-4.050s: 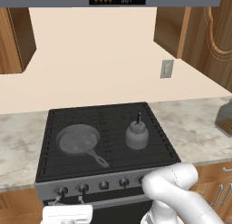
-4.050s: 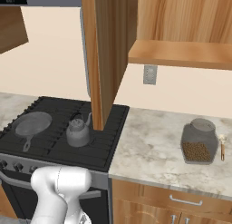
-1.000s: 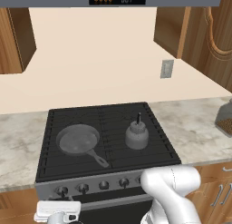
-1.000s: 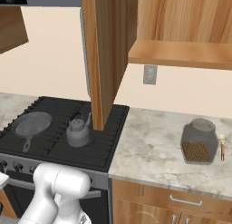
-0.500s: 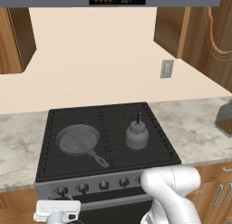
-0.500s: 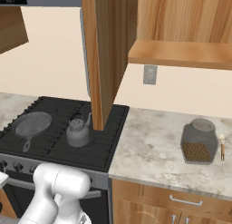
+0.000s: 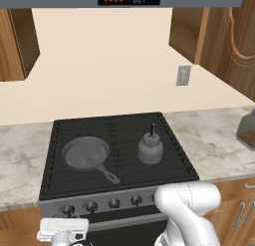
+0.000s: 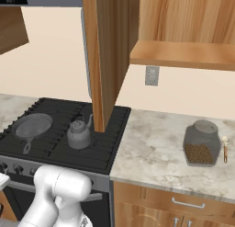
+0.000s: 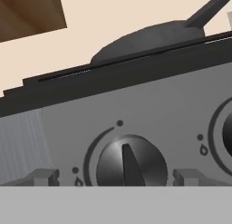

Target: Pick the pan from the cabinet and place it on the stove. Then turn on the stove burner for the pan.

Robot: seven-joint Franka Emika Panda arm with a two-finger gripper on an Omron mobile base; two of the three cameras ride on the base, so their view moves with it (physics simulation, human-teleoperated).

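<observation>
The dark-grey pan [image 7: 85, 153] [image 8: 32, 125] rests on the front left burner of the black stove [image 7: 124, 175] [image 8: 55, 106], its handle toward the front. My gripper [image 7: 63, 225] hangs low before the stove's front strip, at the leftmost knob [image 7: 68, 209]. In the hand view that knob [image 9: 129, 162] sits between my fingertips [image 9: 43, 175], pointer upright, with the gripper [image 9: 115, 177] open and apart from it. The pan [image 9: 149, 37] shows above the strip. The wooden cabinet's door [image 8: 108, 51] stands open over the stove's right side.
A small pale-grey kettle [image 7: 150, 149] [image 8: 79, 134] stands on the front right burner. A glass jar [image 8: 200, 143] of brown contents sits on the marble counter to the right. Wooden drawers [image 8: 183, 203] lie below that counter. A second knob [image 9: 226, 132] is just right of mine.
Compared with four seconds ago my hand sits a little further left along the knob row. Over the last second it has hardly moved, and the jaws stay open.
</observation>
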